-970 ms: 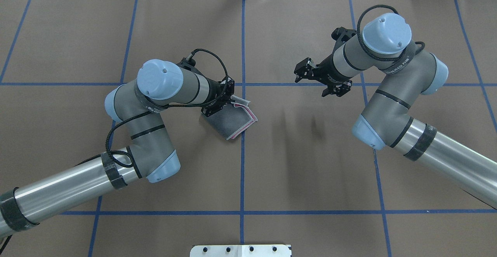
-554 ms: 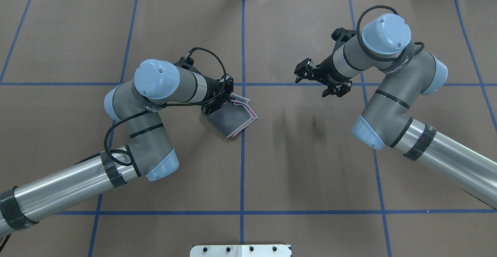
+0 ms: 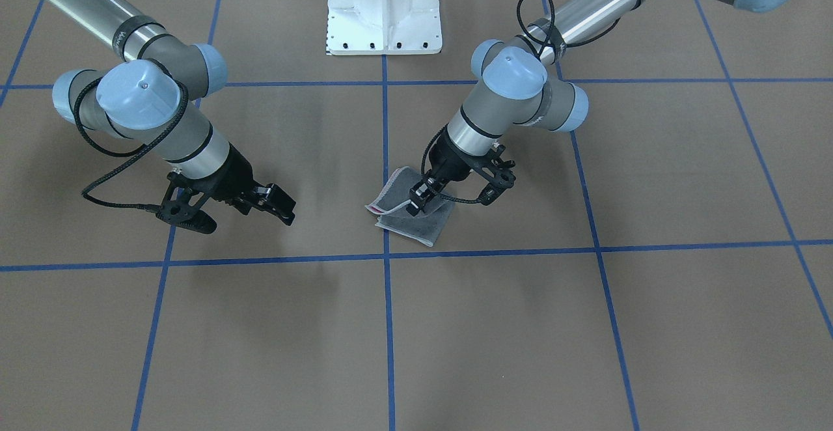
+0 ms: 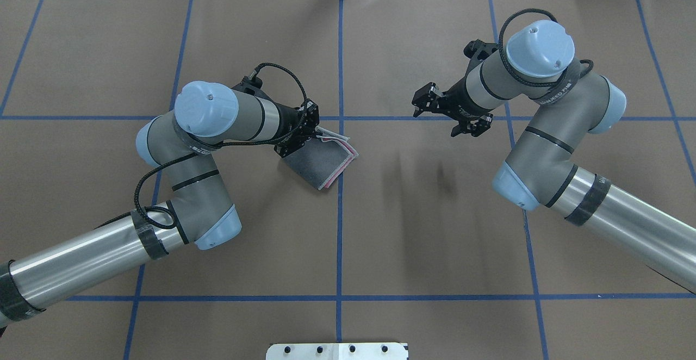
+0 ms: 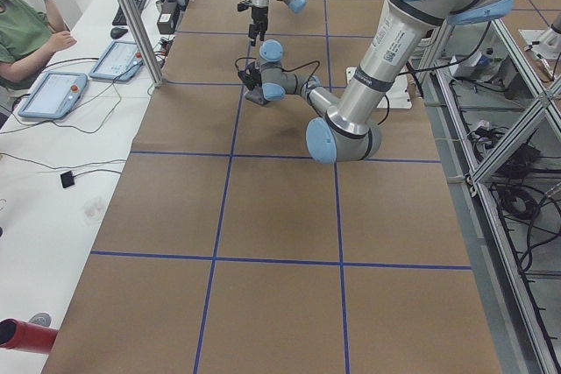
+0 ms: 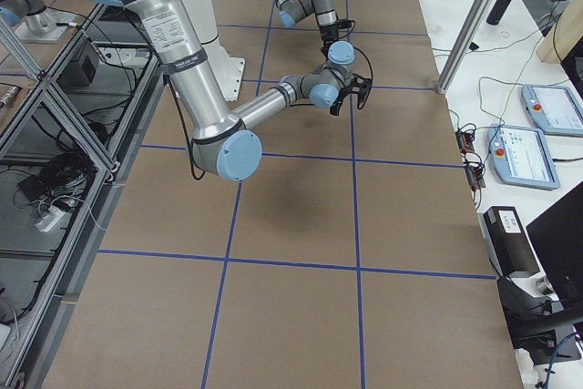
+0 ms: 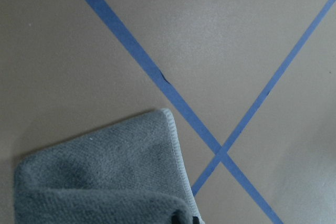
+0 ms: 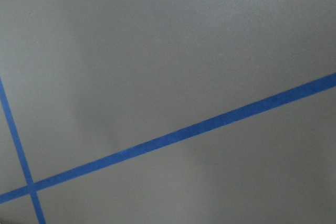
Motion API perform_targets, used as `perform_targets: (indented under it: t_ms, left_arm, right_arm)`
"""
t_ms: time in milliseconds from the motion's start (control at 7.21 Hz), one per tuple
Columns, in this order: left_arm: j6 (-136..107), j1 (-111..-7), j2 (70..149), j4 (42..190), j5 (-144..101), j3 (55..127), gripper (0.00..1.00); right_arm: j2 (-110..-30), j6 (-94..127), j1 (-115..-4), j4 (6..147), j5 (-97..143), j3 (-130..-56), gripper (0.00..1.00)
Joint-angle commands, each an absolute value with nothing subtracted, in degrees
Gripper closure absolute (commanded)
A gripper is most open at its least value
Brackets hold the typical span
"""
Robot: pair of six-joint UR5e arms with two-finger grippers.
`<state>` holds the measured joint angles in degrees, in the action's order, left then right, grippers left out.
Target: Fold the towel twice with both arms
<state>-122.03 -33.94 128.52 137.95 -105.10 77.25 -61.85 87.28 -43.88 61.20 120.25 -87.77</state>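
Left claw (image 3: 453, 198) stood closed and low over the towel (image 4: 321, 161), gripping its edge. Right claw (image 4: 443, 115) hung wide open, empty, well apart above the table (image 4: 435, 240). Grey side up, pink edges stacked, the towel lay by the tape crossing (image 4: 340, 118); both folds looked done, the left claw still pulling at the towel

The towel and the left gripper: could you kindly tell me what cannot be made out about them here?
- The towel: one corner is hidden under the left gripper in the overhead view, and the left wrist view's bottom edge cuts it off.
- Both side views: towel too small to read its folds.
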Motion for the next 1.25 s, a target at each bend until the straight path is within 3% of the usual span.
perform_targets:
  t_ms: [0, 1109]
  left_arm:
    - [-123.47, -35.06, 128.15, 138.08, -105.29, 77.17, 1.00]
    - [-125.16, -36.12, 127.53, 139.83, -105.38, 76.82, 1.00]
  right_arm:
    - [-61.79, 87.28, -43.86, 61.17, 120.32, -87.89, 0.00]
    - [-61.87, 87.01, -43.86, 61.26, 120.32, -87.80, 0.00]
